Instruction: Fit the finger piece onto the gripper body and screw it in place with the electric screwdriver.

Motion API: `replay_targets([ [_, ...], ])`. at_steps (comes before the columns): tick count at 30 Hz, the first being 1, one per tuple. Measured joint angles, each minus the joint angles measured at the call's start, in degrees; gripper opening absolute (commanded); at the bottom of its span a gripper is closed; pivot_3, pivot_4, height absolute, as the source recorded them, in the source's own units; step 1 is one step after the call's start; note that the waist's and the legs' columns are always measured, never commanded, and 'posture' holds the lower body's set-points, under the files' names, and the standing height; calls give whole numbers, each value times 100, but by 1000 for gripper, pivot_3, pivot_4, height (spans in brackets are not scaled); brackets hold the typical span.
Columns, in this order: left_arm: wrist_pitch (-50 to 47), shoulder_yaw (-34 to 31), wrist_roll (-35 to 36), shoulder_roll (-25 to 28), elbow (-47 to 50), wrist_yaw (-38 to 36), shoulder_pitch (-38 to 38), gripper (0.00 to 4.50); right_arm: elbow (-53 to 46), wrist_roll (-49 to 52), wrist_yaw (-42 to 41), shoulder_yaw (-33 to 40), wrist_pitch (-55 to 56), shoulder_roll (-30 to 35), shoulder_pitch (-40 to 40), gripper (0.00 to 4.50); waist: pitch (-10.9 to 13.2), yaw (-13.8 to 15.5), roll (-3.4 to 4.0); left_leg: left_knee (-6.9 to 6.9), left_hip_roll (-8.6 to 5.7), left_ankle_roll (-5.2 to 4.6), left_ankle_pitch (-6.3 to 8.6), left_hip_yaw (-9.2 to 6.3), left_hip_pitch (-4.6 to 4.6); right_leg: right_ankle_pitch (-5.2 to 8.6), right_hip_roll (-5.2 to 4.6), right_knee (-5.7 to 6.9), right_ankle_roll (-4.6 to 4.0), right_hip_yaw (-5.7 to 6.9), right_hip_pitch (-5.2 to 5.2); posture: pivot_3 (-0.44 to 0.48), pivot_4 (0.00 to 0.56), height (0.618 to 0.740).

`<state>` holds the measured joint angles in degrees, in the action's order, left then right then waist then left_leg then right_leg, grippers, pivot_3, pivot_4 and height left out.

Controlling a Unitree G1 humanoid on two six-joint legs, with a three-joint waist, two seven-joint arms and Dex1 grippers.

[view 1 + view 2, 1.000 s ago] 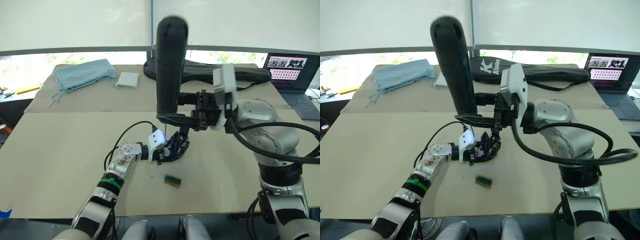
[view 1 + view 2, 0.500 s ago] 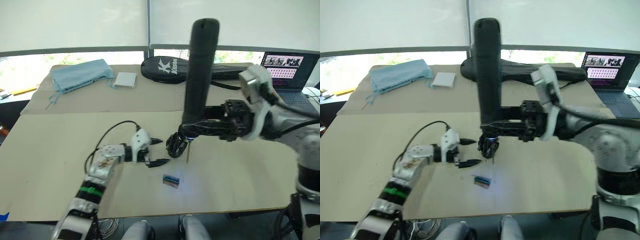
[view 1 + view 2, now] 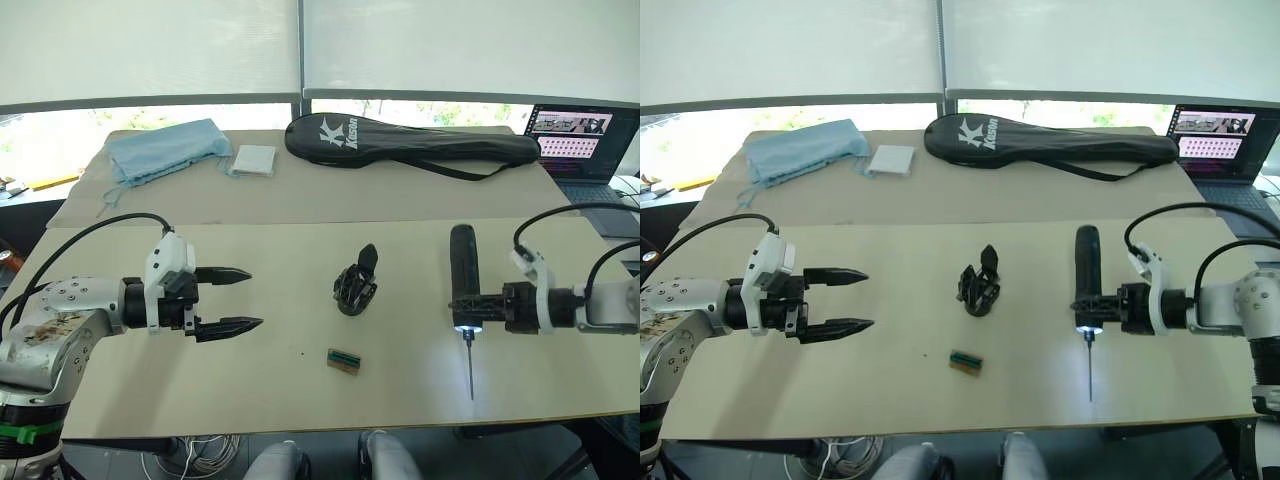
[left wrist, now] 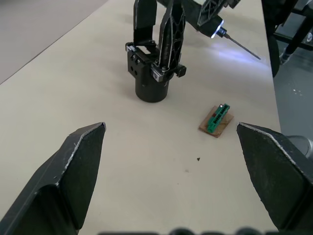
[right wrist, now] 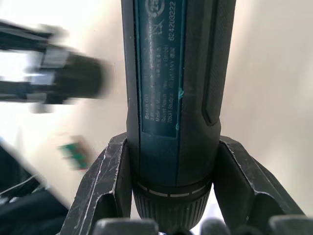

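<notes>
The gripper body (image 3: 354, 288) stands on its round end mid-table, with two pointed black fingers rising from it (image 4: 149, 73); I cannot tell which is the finger piece. My left gripper (image 3: 253, 297) hangs open well left of it, holding nothing. Right of the body, my right gripper (image 3: 478, 300) is shut on the electric screwdriver (image 3: 463, 275) near its collar. The tool lies level and low over the table, its light on and its thin bit pointing at the near edge. The fingers (image 5: 105, 186) clamp both sides of the black barrel (image 5: 176, 98).
A small green-topped block (image 3: 343, 360) lies in front of the gripper body. At the back are a black racket bag (image 3: 410, 140), a blue cloth (image 3: 165, 148) and a white pad (image 3: 255, 160). A laptop (image 3: 580, 140) sits far right.
My left gripper let go of the gripper body, opened and drew back left. My right arm swung the upright screwdriver away from the body to the right and laid it level.
</notes>
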<state>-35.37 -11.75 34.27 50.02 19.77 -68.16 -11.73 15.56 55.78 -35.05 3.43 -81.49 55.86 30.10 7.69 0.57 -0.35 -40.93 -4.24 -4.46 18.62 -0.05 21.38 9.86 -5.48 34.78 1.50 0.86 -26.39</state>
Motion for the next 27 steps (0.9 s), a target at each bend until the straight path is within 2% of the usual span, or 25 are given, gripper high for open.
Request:
replay_targets([
  [3, 2, -55, 1, 26, 105, 51, 114, 4500, 119, -400, -283, -140, 339, -60, -58, 1901, 0, -5, 1, 0, 0, 0, 0, 2, -4, 0, 1, -1, 0, -2, 3, 0, 150, 736],
  [4, 0, -56, 1, 32, 126, 72, 150, 4500, 105, -524, -416, -169, 479, -54, -104, 2939, 0, -4, 0, 0, 0, 0, 0, 0, -12, 0, 3, -3, 0, 0, 13, 0, 150, 736],
  [8, -27, -73, 81, 118, 197, 129, 292, 4500, -100, -979, -831, -168, 1162, 58, -338, 4264, 0, 29, 0, -5, -1, -9, 5, 0, -18, -1, 0, -16, 2, 1, 28, 0, 150, 736],
  [9, -28, -88, 98, 175, 193, 128, 326, 4500, -194, -1082, -947, -166, 1373, 144, -459, 4463, 0, 42, 0, -5, -1, -9, 6, -1, -19, -1, 0, -16, 2, 3, 28, 0, 150, 736],
  [13, -89, -255, 180, 457, 139, 61, 531, 4500, -960, -1547, -1858, 73, 2548, 836, -1327, 4463, 7, 61, 12, 1, -2, -5, 3, 0, -17, 0, 9, -11, 5, 5, 15, 0, 150, 736],
  [17, -232, -780, 329, 894, -107, -282, 863, 4500, -1363, -2071, -3450, 1096, 4423, 1646, -2352, 4463, 23, 12, 37, 5, 4, 2, 0, 5, -26, 2, 20, -10, 8, 11, 19, 0, 150, 736],
  [19, -210, -1056, 363, 1127, -199, -566, 1140, 4500, -1051, -2336, -4120, 1583, 5199, 1919, -2676, 4463, 26, -13, 35, 9, 9, 2, 0, 14, -36, 4, 22, -16, 7, 9, 29, 0, 150, 736],
  [21, -160, -1264, 344, 1283, -384, -789, 1346, 4500, -381, -2563, -4447, 1976, 5762, 1971, -2647, 4463, 27, -27, 34, 10, 9, 2, 0, 21, -42, 4, 21, -19, 7, 9, 32, 0, 150, 736],
  [27, 89, -1335, 181, 1298, -748, -897, 1275, 4500, 553, -2867, -4882, 1975, 6364, 1970, -2293, 4463, 38, -25, 51, 12, 10, 4, 1, 21, -43, 3, 10, -13, 4, -11, 28, 0, 150, 736],
])
